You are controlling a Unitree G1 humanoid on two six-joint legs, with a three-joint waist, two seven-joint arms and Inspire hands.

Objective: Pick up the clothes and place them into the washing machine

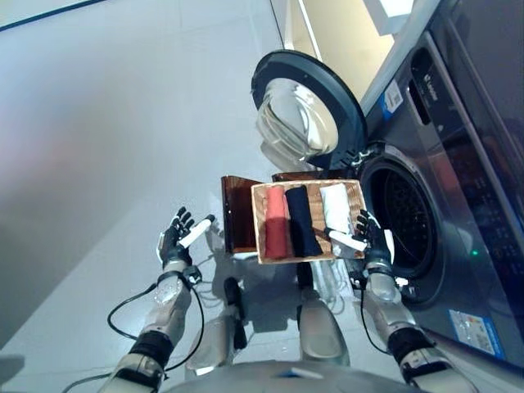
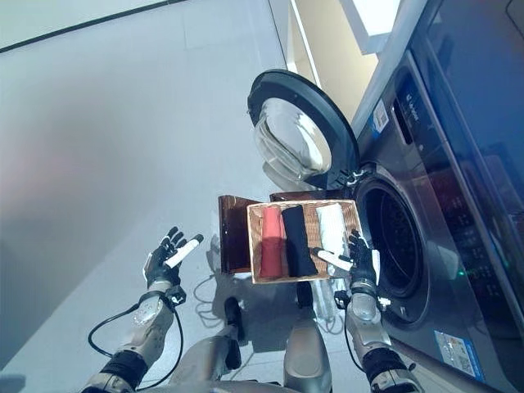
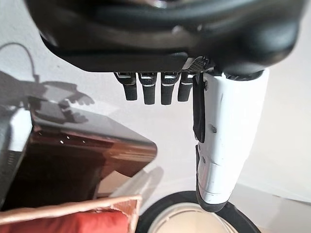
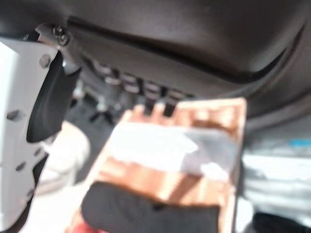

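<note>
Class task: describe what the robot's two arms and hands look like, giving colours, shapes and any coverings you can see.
Both arms are silver-grey, rounded metal segments with black bands near the wrists. Each ends in a dark hand: the left hand and the right hand have black, jointed fingers. Each thumb bears a smooth white cover, long and rounded at the tip, with small screw dots.

Three rolled clothes (image 1: 303, 219) in basket (image 1: 260, 246)

From head height our two eye views face down at the basket (image 1: 309, 221) by the washer (image 2: 426, 221), w/ near-identical framing. Wrist cams sit v. close behind their own hands; both catch the basket too.
</note>
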